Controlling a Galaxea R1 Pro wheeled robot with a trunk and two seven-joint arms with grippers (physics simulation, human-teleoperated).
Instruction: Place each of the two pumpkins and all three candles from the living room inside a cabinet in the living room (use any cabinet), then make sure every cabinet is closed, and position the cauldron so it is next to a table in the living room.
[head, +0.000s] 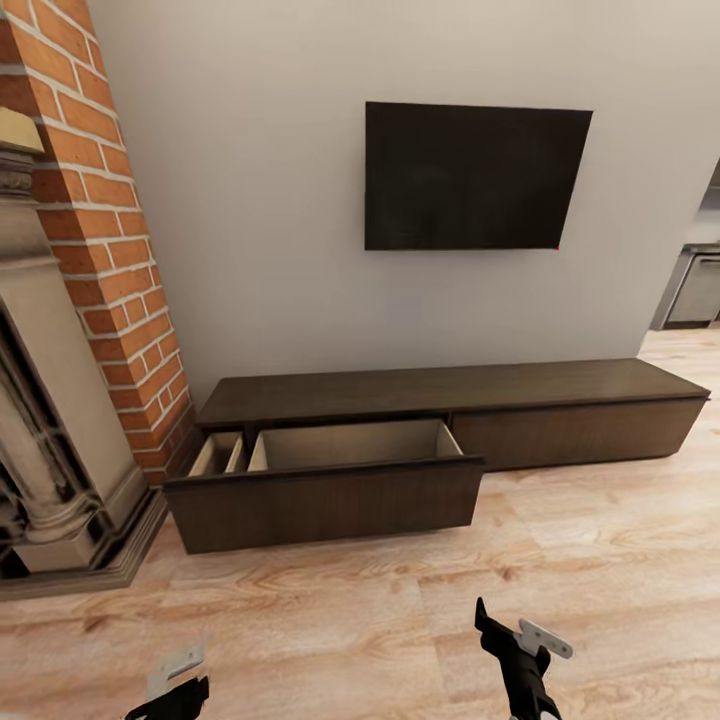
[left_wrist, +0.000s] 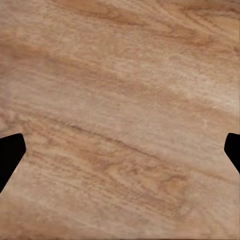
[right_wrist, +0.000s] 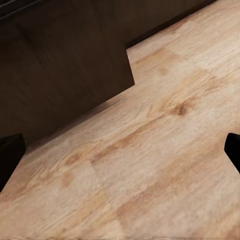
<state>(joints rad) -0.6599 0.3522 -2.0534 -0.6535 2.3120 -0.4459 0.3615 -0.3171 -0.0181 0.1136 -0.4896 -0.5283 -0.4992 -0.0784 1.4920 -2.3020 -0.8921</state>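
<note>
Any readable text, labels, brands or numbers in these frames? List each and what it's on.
None readable.
The wall screen is dark and blank, no logo visible.
The cabinet, its open drawer, the brick fireplace and the wood floor carry no markings.
The left tool and right tool show none.

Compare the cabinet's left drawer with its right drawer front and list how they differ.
The left drawer is pulled out over the floor, while the right drawer front sits flush, shut. The left drawer shows pale beige insides with a divider; the right drawer front hides its own. Both have the same dark brown, handleless wood face.
</note>
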